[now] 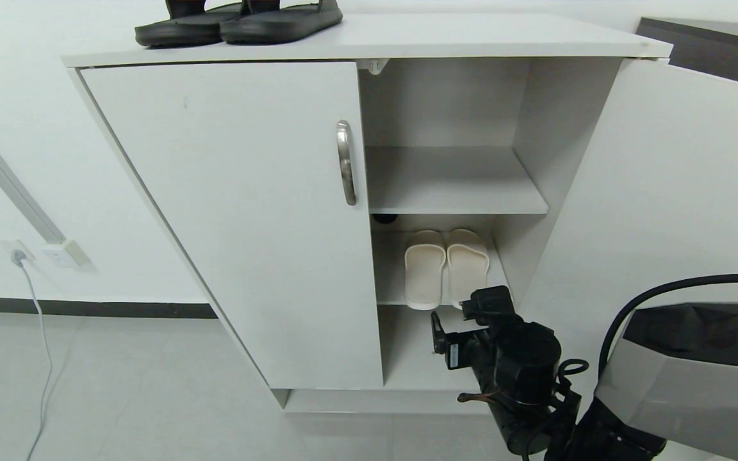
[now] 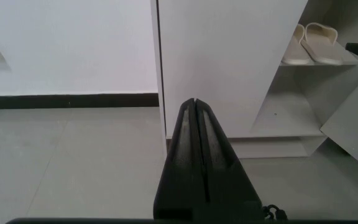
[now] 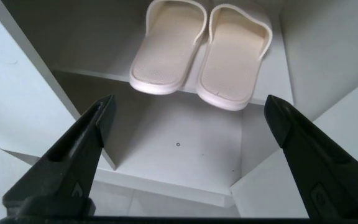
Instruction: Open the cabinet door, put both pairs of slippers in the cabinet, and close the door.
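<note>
Cabinet (image 1: pixel 407 40): right door (image 1: pixel 664 192) stands wide open and left door (image 1: pixel 234 224) is closed. White slippers (image 1: pixel 446 267) sit side by side on the lower shelf (image 1: pixel 388 278) inside, and black slippers (image 1: pixel 241 24) sit together on the cabinet top towards its left end. Right gripper (image 3: pixel 188 112) is spread wide and empty, just outside the open compartment, in front of and a little below the white pair without touching it; left gripper (image 2: pixel 194 109) is pressed together on nothing, low before the closed left door, over the floor (image 2: pixel 73 162).
</note>
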Tool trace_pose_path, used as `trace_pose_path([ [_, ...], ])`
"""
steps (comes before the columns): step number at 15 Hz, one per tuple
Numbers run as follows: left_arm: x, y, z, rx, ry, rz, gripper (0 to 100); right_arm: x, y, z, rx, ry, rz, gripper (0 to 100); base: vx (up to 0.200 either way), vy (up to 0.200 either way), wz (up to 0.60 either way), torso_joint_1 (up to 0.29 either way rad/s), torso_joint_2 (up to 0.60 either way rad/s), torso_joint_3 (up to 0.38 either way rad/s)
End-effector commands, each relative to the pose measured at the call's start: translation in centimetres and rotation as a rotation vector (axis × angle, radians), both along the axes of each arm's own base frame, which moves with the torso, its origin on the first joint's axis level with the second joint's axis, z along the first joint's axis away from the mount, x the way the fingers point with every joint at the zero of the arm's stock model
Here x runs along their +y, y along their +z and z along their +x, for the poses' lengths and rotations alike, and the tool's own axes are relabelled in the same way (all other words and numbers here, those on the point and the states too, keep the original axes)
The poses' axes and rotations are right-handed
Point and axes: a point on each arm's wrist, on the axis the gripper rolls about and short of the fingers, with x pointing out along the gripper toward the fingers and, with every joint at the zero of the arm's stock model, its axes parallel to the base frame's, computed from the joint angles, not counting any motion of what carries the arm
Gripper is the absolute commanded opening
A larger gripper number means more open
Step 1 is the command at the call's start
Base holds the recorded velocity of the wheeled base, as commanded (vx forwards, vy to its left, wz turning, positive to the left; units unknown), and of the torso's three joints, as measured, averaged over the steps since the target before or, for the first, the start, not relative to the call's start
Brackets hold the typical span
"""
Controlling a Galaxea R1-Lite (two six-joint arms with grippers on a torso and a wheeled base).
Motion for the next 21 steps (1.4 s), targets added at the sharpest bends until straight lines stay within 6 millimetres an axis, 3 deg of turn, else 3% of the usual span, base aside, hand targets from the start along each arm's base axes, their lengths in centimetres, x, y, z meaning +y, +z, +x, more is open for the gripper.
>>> trace_pose_path([
  [1, 0.00, 0.00, 0.01, 0.001, 0.000, 0.000, 0, 0.00, -0.05, 0.02, 0.001, 0.000, -0.001, 100, 0.000, 0.000, 0.00, 0.002, 0.00, 0.134],
  [8, 0.01, 0.00, 0.01, 0.001, 0.003, 0.000, 0, -0.22, -0.04, 0.26, -0.006, -0.009, 0.006, 100, 0.000, 0.000, 0.00, 0.001, 0.00, 0.170],
  [16, 0.00, 0.00, 0.01, 0.001, 0.002, -0.006, 0, -0.31, -0.27, 0.41, -0.003, -0.014, 0.005, 100, 0.000, 0.000, 0.00, 0.000, 0.00, 0.006],
  [21, 0.00, 0.00, 0.01, 0.001, 0.002, -0.006, 0, -0.33, -0.38, 0.46, -0.002, -0.015, 0.001, 100, 0.000, 0.200, 0.00, 0.007, 0.01, 0.002],
])
